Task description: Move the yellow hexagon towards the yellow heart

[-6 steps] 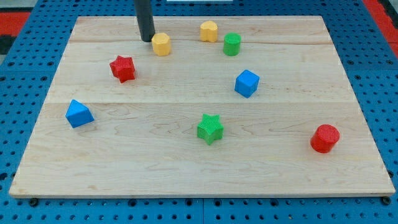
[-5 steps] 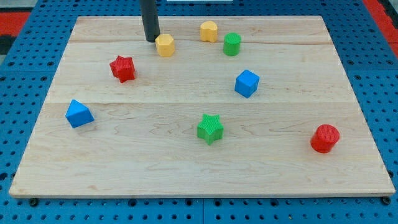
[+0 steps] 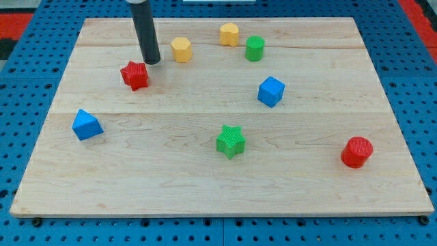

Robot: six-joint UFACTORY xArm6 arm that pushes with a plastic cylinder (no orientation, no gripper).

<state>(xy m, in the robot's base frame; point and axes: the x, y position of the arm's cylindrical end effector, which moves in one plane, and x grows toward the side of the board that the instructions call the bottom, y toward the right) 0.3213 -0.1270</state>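
Observation:
The yellow hexagon lies near the view's top, left of centre. The yellow heart lies up and to the right of it, with a gap between them. My tip is on the board to the left of the hexagon and slightly below it, apart from it, just above and right of the red star.
A green cylinder stands right of the yellow heart. A blue cube lies right of centre. A green star, a blue wedge-like block and a red cylinder lie lower. The wooden board rests on blue pegboard.
The yellow hexagon was nudged slightly right, then my tip drew back left and down, away from it, toward the red star.

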